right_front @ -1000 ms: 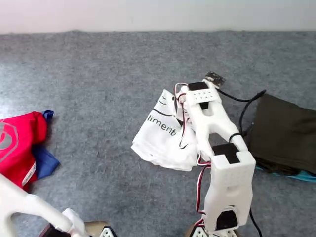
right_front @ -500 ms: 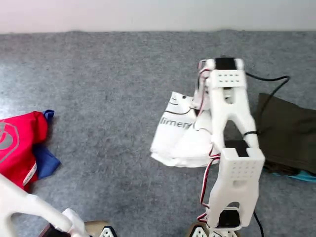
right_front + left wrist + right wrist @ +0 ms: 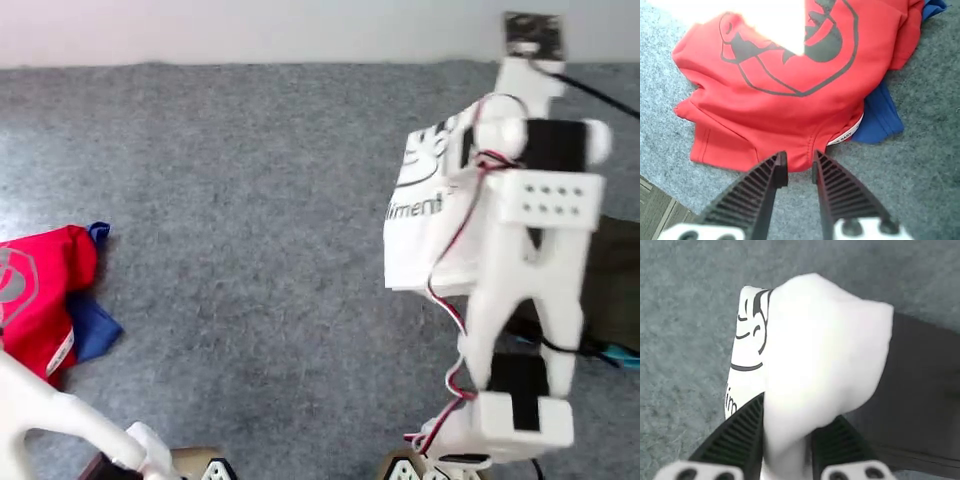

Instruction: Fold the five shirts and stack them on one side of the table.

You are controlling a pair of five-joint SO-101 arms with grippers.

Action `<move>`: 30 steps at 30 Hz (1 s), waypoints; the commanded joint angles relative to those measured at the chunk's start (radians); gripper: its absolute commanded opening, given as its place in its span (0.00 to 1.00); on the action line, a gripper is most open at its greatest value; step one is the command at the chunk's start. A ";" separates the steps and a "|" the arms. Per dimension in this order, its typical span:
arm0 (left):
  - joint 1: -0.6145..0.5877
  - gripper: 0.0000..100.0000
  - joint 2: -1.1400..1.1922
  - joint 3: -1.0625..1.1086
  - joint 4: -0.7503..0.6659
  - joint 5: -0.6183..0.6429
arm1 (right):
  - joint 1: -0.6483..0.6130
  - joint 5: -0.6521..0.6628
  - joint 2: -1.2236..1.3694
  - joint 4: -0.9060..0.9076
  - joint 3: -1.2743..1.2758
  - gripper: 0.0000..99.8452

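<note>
Inspector: Since one second ago the right arm point(image 3: 530, 250) has swung from mid-table toward the far right corner. The white shirt point(image 3: 430, 210) has come up off the surface with it.

Clerk: Is the claw holding it?

Inspector: The right gripper point(image 3: 787, 440) is clamped on a bunch of white cloth. The printed part hangs loose, next to the dark shirt point(image 3: 615, 280).

Clerk: And that dark shirt?

Inspector: It lies flat at the right edge of the table, with a light blue item point(image 3: 620, 352) showing beneath it.

Clerk: The other arm?

Inspector: The left gripper point(image 3: 800, 167) hangs well above the hem of the red shirt point(image 3: 785, 75). Its jaws are slightly apart with nothing between them. The red shirt lies crumpled at the left edge, partly over a blue shirt point(image 3: 880, 120).

Clerk: Surface and room?

Inspector: The table point(image 3: 220, 200) has a grey felt-like cover. A pale wall point(image 3: 250, 30) runs along its far side. Brown wood-grained flooring point(image 3: 655, 210) shows past the cover's edge in the left wrist view.
</note>
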 commanded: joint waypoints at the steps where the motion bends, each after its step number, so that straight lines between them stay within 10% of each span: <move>1: 0.006 0.09 -0.015 -0.008 -0.015 -0.009 | 0.084 0.057 -0.085 0.042 -0.034 0.01; 30: 0.008 0.09 -0.021 -0.005 -0.032 -0.009 | 0.573 0.451 0.397 -0.252 -0.034 0.01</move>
